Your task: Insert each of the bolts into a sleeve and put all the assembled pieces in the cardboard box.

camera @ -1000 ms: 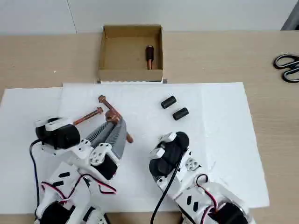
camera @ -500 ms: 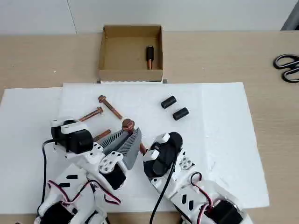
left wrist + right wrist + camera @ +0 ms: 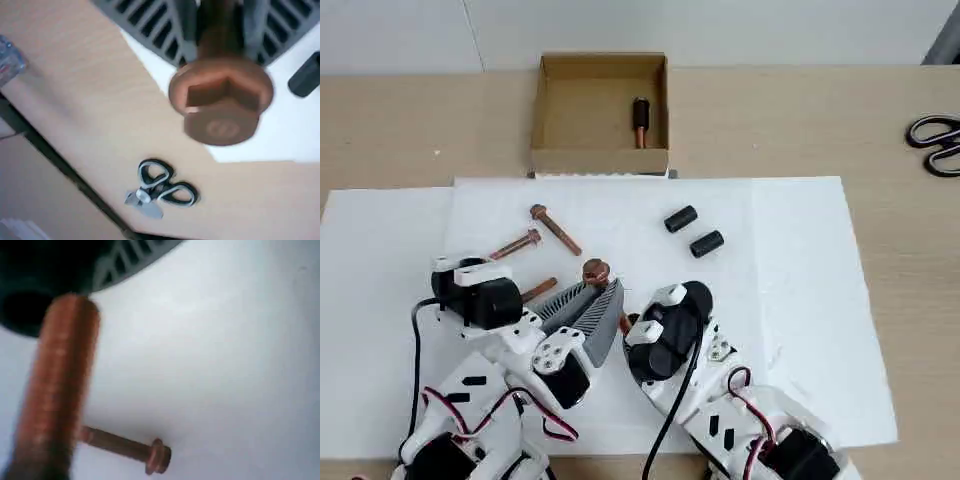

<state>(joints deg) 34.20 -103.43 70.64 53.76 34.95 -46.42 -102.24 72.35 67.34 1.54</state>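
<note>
My left tool (image 3: 601,288) grips a copper bolt (image 3: 595,270) by its shank, head up, at 6 o'clock from the cardboard box (image 3: 545,110). I judge insertion comes next: it needs the black sleeve held in my right tool

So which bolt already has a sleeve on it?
The bolt inside the cardboard box; a black sleeve covers one end, the others are bare.

A light wooden bench (image 3: 820,120) with even grain runs across the high view, much of it covered by a white sheet (image 3: 800,300). Behind its far edge stands a pale wall (image 3: 720,30), softly and evenly lit.
</note>
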